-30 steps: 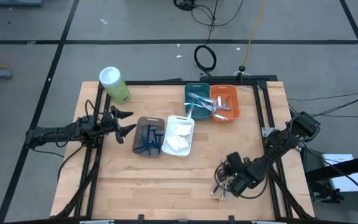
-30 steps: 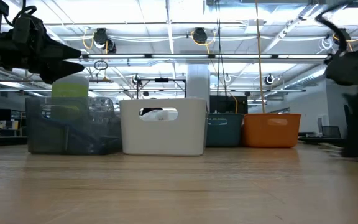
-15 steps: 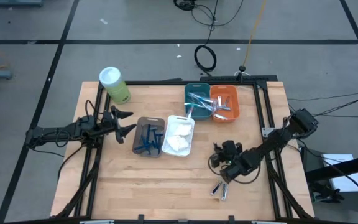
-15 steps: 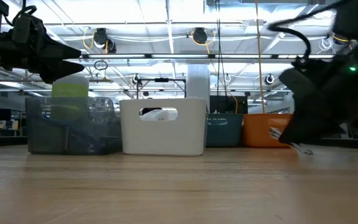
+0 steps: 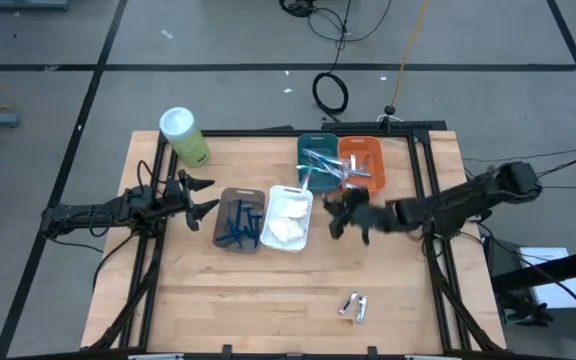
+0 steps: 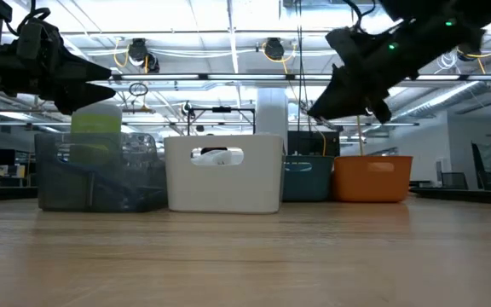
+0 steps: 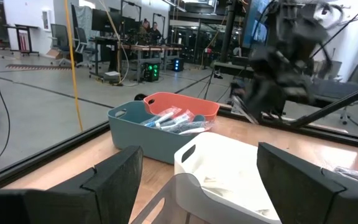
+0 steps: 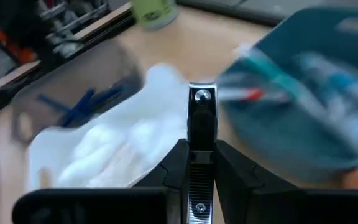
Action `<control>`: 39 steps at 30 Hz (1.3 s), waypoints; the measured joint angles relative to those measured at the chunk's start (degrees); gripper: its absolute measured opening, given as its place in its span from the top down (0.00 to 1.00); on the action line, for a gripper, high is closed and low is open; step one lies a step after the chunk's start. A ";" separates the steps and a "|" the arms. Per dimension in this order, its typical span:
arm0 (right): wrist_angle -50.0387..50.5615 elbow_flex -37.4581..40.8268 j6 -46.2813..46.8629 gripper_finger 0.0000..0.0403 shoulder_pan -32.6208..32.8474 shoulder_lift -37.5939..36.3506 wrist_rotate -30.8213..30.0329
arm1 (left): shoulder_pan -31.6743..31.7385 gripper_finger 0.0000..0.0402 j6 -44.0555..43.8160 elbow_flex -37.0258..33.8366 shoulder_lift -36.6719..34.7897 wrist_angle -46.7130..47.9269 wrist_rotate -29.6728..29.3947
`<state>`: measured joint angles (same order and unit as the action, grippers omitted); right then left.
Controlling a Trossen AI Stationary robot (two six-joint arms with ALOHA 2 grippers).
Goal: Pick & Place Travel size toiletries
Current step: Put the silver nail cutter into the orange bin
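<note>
Near edge of the wooden table [image 5: 268,290], right of centre: two small silvery nail clippers lying side by side on the bare wood, well apart from everything else.

Mid-table, a row of bins. Brown bin [image 5: 239,219] at left holds dark blue razors [image 5: 238,224]; white bin [image 5: 288,217] touching its right side holds white soft pads [image 5: 284,226]. Farther back and to the right, teal bin [image 5: 318,163] with toothbrushes [image 5: 319,163], and orange bin [image 5: 361,166] against its right side with more silvery nail clippers inside.

Right gripper [image 5: 346,214] is raised off the table, just right of the white bin and on the near side of the teal and orange bins, arm reaching in from the right. In its wrist view the fingers [image 8: 179,163] are pinched together on a slim silvery nail clipper standing up between them, over the gap between white bin and teal bin.

Left gripper [image 5: 200,195] hangs at the left side of the table, just left of the brown bin, fingers spread apart, holding nothing.

Far left corner: green canister [image 5: 184,136] with white lid, standing upright at the table edge.
</note>
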<state>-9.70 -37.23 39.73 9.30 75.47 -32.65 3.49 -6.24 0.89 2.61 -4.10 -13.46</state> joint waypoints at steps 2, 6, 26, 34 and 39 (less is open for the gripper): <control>0.86 0.00 -3.22 0.90 -4.66 -3.34 3.24 | 0.00 0.24 0.00 0.00 0.00 -0.02 0.00; 6.74 0.00 -6.15 0.90 -13.92 -8.87 7.37 | 0.00 0.24 0.00 0.00 0.00 0.00 -0.01; 23.28 3.37 -3.92 0.79 -30.74 -12.44 7.15 | 0.01 0.24 0.00 0.00 0.00 -0.01 -0.01; 20.33 5.14 -4.72 0.68 -30.73 -12.47 7.37 | 0.01 0.24 0.00 0.00 0.00 -0.01 -0.01; 12.59 5.16 -10.53 0.63 -29.09 -14.29 16.76 | 0.02 0.24 0.00 0.00 0.00 -0.02 0.01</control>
<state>2.89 -32.08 29.21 -19.79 61.18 -15.89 3.51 -6.24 0.89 2.61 -4.12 -13.45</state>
